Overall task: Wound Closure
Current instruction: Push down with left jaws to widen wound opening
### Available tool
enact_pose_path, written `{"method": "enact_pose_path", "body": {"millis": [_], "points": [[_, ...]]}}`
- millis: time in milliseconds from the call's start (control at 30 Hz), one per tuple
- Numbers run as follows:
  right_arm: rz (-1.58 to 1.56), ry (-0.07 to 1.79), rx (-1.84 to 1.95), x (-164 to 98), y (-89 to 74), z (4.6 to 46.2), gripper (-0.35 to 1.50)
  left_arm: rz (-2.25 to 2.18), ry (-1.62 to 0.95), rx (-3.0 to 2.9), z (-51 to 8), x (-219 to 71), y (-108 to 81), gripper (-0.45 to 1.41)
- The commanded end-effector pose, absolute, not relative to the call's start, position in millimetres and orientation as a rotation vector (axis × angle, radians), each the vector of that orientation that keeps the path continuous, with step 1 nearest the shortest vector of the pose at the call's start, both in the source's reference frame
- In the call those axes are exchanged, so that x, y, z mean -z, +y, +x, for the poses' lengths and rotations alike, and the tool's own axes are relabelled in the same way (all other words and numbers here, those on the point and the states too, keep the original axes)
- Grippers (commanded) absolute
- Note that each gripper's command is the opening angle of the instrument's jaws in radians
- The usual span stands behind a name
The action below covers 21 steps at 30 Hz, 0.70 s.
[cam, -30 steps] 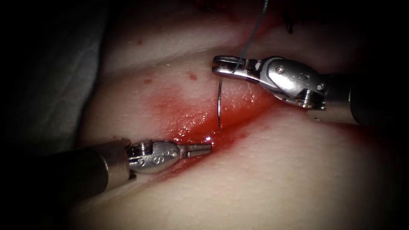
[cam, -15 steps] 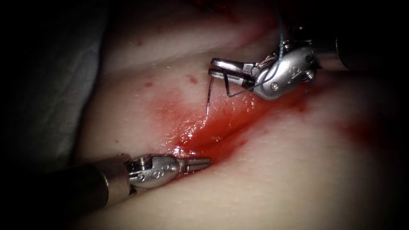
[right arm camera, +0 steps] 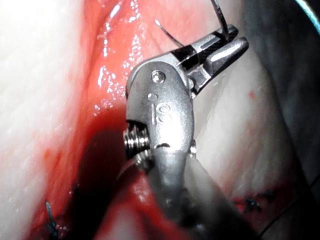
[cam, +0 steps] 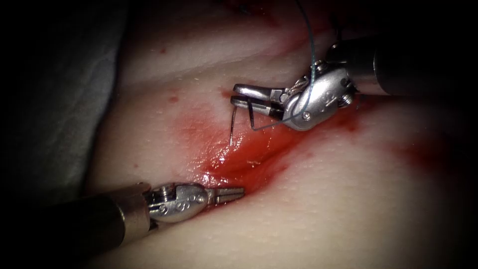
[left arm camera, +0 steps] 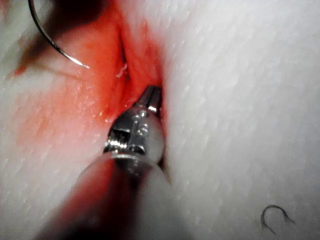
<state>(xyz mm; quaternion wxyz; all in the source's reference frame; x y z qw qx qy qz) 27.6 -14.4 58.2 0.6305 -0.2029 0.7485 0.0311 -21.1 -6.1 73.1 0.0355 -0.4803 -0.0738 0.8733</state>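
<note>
Endoscope view: right tool point(cam: 242, 97) gripping the needle point(cam: 233, 130) near its swaged end, jaws clamped, point hanging free just above the tissue point(cam: 348, 209) at the cut's point(cam: 249, 162) left lip, not in it. Thread point(cam: 309, 60) trailing over the right wrist. Left tool point(cam: 234, 193) lying below, jaws closed on nothing, tip resting in red fluid point(cam: 259, 149), farther from the needle.
</note>
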Motion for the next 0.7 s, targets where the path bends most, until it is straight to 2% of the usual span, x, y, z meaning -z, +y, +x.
{"method": "enact_pose_path", "body": {"millis": [33, 700], "points": [[-0.476, 1.712, -0.059, -58.9, -14.6, 28.5, -0.35, -1.477, -0.230, -2.682, -21.7, -73.7, -6.5, -0.03], [-0.530, 1.634, 0.016, -61.3, -14.7, 28.8, -0.35, -1.480, -0.235, -2.681, -21.5, -73.3, -6.6, -0.03]]}}
